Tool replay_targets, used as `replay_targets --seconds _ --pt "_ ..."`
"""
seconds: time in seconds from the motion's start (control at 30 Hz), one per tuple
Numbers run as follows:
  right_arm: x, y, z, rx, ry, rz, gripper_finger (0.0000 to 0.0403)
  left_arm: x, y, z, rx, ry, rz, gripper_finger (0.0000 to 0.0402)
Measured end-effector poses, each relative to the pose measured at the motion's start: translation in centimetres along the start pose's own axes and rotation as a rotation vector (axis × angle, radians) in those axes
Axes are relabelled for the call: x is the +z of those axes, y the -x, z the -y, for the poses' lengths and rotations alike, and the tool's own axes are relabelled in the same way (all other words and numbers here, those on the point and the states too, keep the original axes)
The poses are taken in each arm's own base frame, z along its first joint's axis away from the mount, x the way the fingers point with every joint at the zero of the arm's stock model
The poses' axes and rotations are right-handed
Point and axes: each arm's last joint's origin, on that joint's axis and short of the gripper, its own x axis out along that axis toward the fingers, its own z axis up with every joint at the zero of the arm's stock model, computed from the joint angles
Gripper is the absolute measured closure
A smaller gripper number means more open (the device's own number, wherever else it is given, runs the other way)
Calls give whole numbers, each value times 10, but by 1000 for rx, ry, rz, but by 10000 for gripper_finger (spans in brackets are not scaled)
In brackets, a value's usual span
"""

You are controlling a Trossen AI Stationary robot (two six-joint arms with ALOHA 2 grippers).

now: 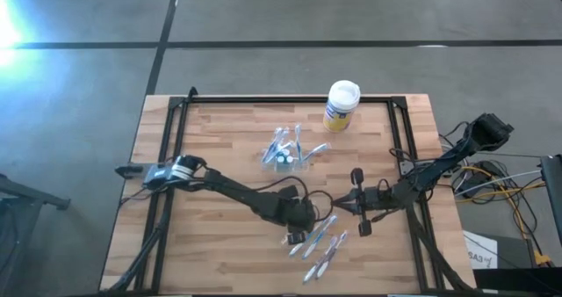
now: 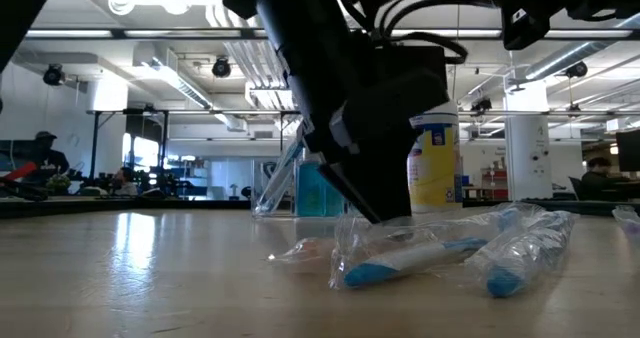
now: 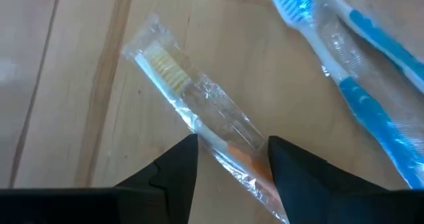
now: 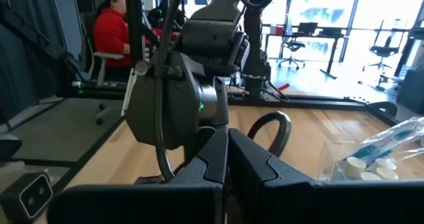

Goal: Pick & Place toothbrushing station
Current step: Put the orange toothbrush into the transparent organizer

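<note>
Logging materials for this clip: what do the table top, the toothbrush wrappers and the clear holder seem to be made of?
Table top: wood, seemingly butcher-block, with visible plank seams and grain, lightly glossy. Toothbrush wrapper between the left gripper fingers: thin clear plastic film, crinkled and glinting. Clear holder: probably rigid transparent plastic; its outline is faint against the wood.

Left gripper (image 3: 232,159) low over the bench (image 3: 66,85), fingers (image 3: 175,174) parted around a wrapped orange-handled toothbrush (image 3: 199,111); wrapped blue toothbrushes (image 3: 358,71) lie just beside.
</note>
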Motion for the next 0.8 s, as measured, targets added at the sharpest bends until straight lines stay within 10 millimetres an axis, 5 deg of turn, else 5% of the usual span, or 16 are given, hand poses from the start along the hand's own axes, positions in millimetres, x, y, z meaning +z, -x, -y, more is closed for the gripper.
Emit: replay_targets --seconds 0.3,0.6,0.8 --pt "-2 0 0 0 7 -17 394 -3 -5 -3 8 -45 -23 229" --pt "-2 0 0 0 12 -19 394 -4 3 -5 10 -100 -41 379" --pt "-2 0 0 1 9 -20 394 -4 10 -3 15 -110 -44 373"
